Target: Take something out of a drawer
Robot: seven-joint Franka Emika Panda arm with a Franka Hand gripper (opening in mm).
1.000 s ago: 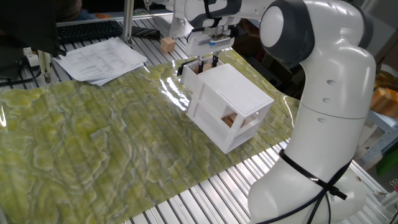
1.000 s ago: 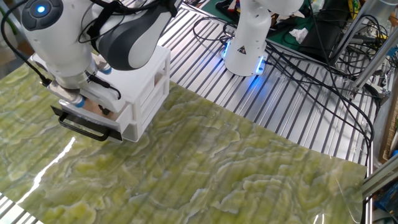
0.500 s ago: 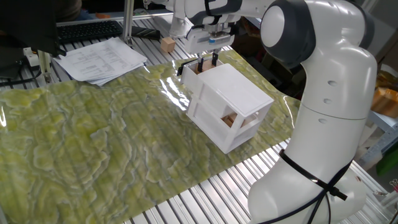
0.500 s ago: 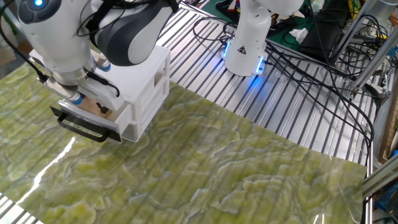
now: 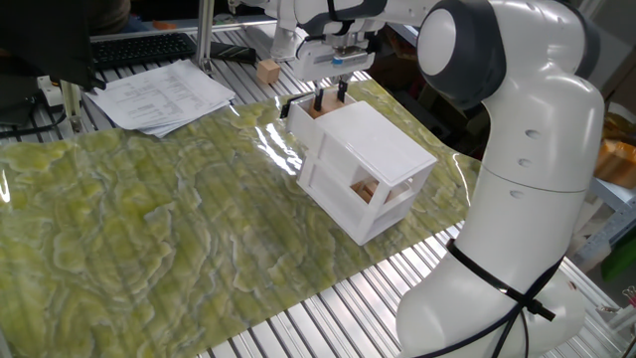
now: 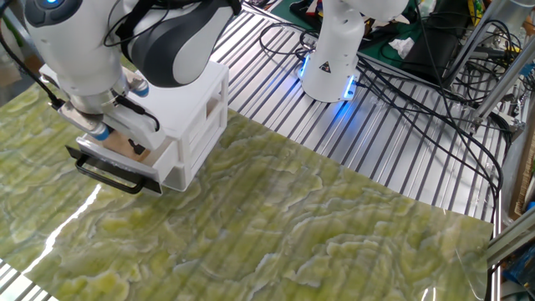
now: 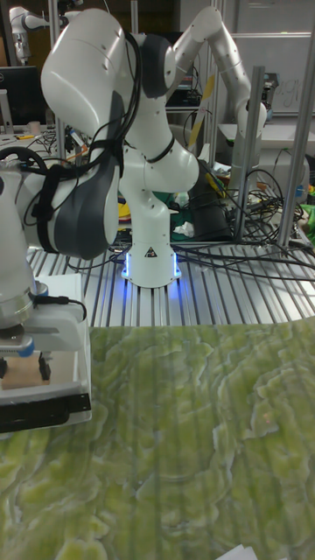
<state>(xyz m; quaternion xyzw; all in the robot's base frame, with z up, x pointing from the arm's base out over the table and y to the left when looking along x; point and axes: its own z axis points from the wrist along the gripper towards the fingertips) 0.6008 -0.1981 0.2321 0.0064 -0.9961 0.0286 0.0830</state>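
Note:
The white cabinet (image 5: 376, 149) lies on the green mat, its upper drawer (image 5: 302, 111) pulled out by its black handle (image 6: 113, 176). My gripper (image 5: 332, 97) hangs straight down into the open drawer (image 6: 164, 163). Its black fingers (image 7: 44, 369) are shut on the pale tan wooden cube (image 7: 17, 374). The cube (image 6: 124, 142) sits low between the drawer walls, just above the drawer floor. My wrist hides the cube's left side in the tall fixed view.
A second wooden cube (image 5: 266, 70) stands on the metal table behind the cabinet, and another tan block (image 5: 367, 191) shows in the lower compartment. Papers (image 5: 164, 94) and a keyboard (image 5: 139, 48) lie at the back left. Another robot's base (image 6: 333, 58) and cables (image 6: 418, 75) stand off the mat.
My gripper has risen a little above the open drawer, fingers shut on the cube. The cabinet has not moved, but the drawer has slid out a little further.

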